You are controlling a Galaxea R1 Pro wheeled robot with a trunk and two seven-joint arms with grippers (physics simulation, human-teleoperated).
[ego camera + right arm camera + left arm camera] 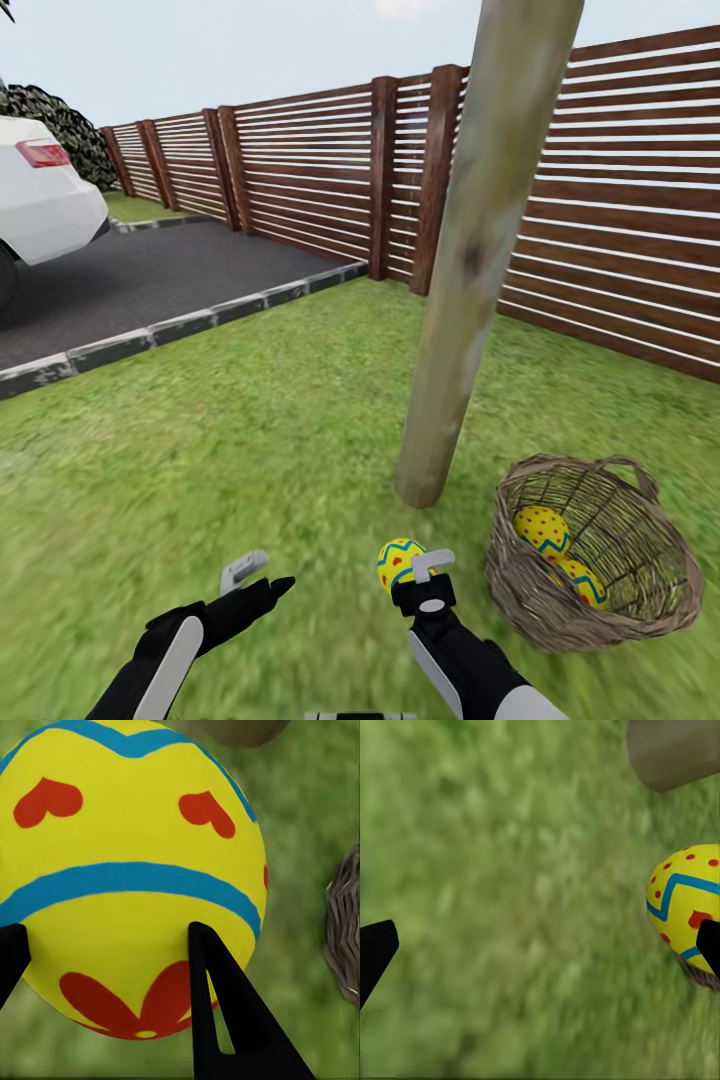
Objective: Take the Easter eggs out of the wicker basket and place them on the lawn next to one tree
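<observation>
Right pincer (415, 572) pinching smooth yellow egg (399, 563) (blue zigzags); left pincer (256, 577) spread; woven wicker basket (600, 610) tilted.

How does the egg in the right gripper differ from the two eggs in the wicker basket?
The held egg sits clamped in the right gripper above the lawn near the tree; the basket eggs lie loose inside the tilted wicker basket. The held egg is partly hidden by the gripper; the basket eggs sit behind wicker. All are yellow with blue zigzags and red marks.
</observation>
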